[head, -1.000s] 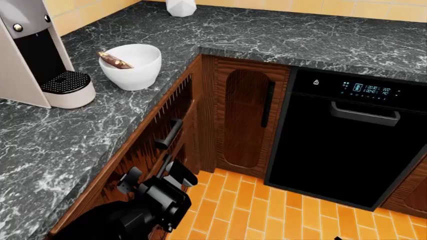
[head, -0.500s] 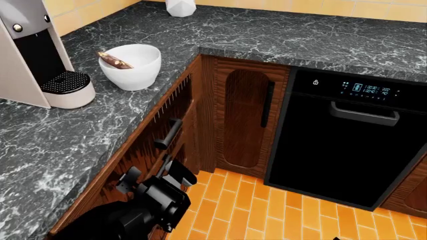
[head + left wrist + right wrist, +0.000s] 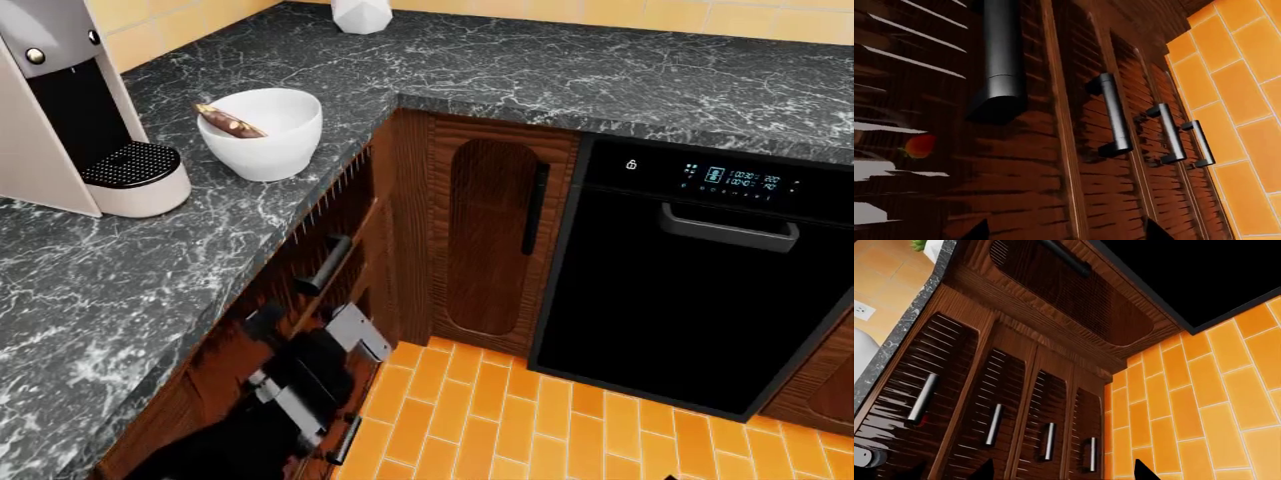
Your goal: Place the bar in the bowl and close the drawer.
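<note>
Left gripper (image 3: 310,375) pressed against drawer (image 3: 320,270) front, mostly black blur — jaw state: cannot tell. Right gripper out of head view; only dark tips at wrist-view edge, state unclear. Bar (image 3: 230,120) in bowl (image 3: 263,132), leaning on rim, bowl on counter (image 3: 107,280) beside coffee machine (image 3: 74,110). Drawer about flush with cabinet face — strawberry (image 3: 919,145) showing through its front.

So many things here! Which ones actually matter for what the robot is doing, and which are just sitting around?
Part of the job:
bar, lying in the bowl
bowl
drawer, under the counter
left end effector, against the drawer front

Just there:
coffee machine
white jar
dishwasher
strawberry
silver-handled drawers
</note>
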You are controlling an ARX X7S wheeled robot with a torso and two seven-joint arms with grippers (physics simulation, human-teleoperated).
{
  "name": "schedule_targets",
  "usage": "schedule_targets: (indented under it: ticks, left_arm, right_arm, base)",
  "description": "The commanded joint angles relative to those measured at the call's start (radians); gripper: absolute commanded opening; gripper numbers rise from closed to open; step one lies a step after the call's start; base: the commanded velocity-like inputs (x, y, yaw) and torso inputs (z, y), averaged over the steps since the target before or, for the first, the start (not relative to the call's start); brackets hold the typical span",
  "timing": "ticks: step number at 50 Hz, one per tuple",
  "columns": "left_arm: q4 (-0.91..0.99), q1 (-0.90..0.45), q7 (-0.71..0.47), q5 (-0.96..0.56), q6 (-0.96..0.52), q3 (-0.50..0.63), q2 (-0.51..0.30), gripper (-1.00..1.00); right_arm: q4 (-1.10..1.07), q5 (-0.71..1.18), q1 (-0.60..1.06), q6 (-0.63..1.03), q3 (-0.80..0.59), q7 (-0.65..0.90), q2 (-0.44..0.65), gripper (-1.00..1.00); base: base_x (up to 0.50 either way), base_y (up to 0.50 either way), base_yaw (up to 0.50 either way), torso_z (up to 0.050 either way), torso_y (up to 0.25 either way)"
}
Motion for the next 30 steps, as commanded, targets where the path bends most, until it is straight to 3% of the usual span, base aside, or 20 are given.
schedule_targets:
  ticks: [1,14,30]
  left_arm:
    - [-0.020,0.006,0.214,0.217,-0.044,-0.119,-0.007,1.00]
    - [-0.020,0.000,0.432,0.242,-0.142,-0.015,-0.037,1.00]
    - [-0.020,-0.019,0.414,0.230,-0.186,-0.008,-0.083,1.00]
  right_arm:
    - [-0.025,-0.006,-0.018,-0.021,0.005,0.005,0.008,1.00]
    - [-0.060,-0.016,-0.044,-0.055,0.011,0.012,0.016,1.00]
    - [-0.064,-0.022,-0.063,-0.073,0.014,0.017,0.012,1.00]
  base:
    - [0.00,0.00,0.00,0.000,0.000]
    - [0.00,0.00,0.00,0.000,0.000]
    - [0.00,0.00,0.00,0.000,0.000]
